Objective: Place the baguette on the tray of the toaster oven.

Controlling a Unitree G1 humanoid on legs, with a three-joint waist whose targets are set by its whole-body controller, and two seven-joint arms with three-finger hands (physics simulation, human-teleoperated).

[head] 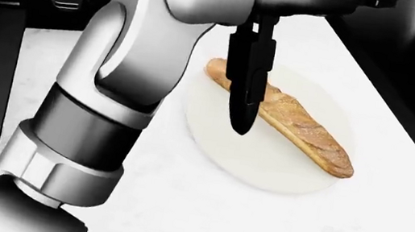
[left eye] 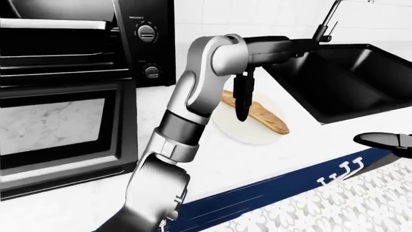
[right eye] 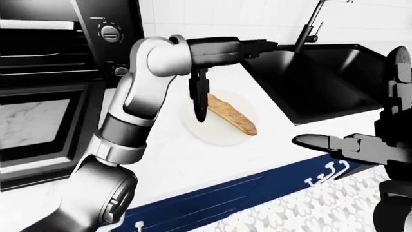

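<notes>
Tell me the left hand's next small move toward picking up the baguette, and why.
Probably lower the left hand a little and turn its fingers down to straddle the baguette. The baguette lies flat on the plate, ungrasped, and only the thumb hangs pointing down beside its upper-left part, while the fingers stretch out to the right, so they cannot close round it yet.
</notes>
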